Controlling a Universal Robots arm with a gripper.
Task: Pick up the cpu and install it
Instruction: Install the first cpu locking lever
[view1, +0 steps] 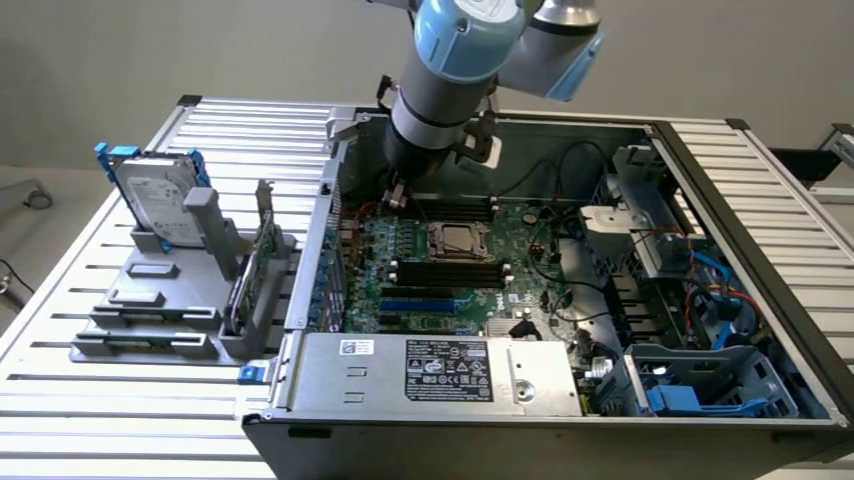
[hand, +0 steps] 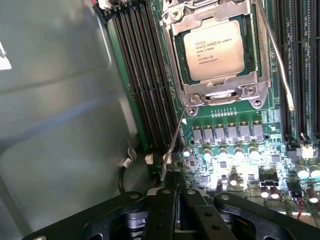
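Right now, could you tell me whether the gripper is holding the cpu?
No, the cpu sits in its socket, apart from the shut gripper.

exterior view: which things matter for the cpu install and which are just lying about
Job: cpu, sitting in its socket; socket frame around it.
Lying about: hard drive in the rack outside the case; power supply; blue drive cage; memory slots.

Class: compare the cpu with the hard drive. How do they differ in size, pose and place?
The cpu is small and square; the hard drive is bigger and rectangular. The cpu lies flat in its socket inside the case; the hard drive stands upright in a grey rack outside it. Both are silver-grey.
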